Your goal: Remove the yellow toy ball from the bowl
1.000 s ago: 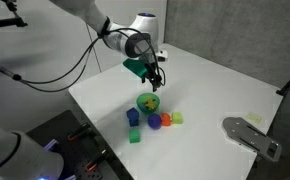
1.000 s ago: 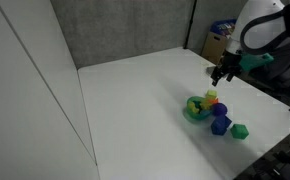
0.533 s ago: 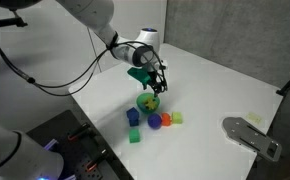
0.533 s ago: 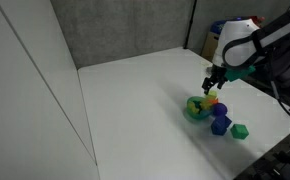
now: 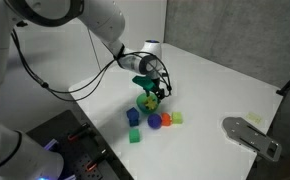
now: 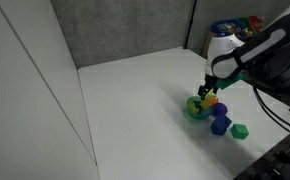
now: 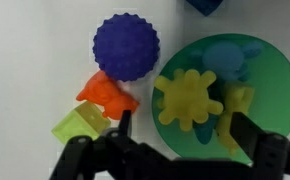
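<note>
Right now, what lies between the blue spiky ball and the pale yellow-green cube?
An orange-red toy lies between the blue spiky ball and the yellow-green cube, beside the green bowl; the wrist view shows it clearly.

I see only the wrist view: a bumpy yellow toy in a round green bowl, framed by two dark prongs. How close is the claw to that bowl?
Observer: In both exterior views the gripper hangs right over the round bright green bowl, very close. Touching or not, I cannot tell.
Operator: What lies outside my picture?
Observer: A small green cube sits apart from the other toys, nearer an edge of the white table.
Operator: Anything else?
Observer: A flat grey metal piece lies far from the toys, at another edge of the table.
</note>
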`<control>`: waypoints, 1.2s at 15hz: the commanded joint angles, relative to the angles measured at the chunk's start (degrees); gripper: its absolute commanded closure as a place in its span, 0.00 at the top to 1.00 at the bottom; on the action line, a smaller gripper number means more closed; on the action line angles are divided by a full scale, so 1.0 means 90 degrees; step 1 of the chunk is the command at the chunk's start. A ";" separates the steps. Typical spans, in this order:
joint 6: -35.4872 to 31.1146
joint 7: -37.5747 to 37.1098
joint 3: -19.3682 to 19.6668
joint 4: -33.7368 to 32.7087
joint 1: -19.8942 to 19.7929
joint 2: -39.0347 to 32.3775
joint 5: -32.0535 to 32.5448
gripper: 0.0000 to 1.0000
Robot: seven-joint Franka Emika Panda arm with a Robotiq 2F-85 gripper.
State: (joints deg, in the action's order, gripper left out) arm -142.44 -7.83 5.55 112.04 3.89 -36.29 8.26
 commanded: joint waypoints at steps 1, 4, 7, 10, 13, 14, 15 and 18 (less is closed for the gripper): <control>0.0128 -0.0235 0.0146 -0.0413 0.0226 -0.0367 0.0224 1.00; 0.0144 -0.0258 0.0199 -0.0547 0.0347 -0.0517 0.0242 0.73; 0.0161 -0.0375 0.0291 -0.0634 0.0459 -0.0571 0.0290 0.49; 0.0223 -0.0490 0.0382 -0.0690 0.0505 -0.0546 0.0342 0.25; 0.0300 -0.0601 0.0465 -0.0720 0.0536 -0.0509 0.0352 0.03; 0.0329 -0.0631 0.0476 -0.0722 0.0535 -0.0497 0.0348 0.01; 0.0370 -0.0686 0.0501 -0.0726 0.0549 -0.0488 0.0353 0.01; 0.0465 -0.0775 0.0521 -0.0744 0.0555 -0.0468 0.0349 0.02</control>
State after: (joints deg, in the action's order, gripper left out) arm -140.66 -12.19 9.34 106.52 8.06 -40.73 9.73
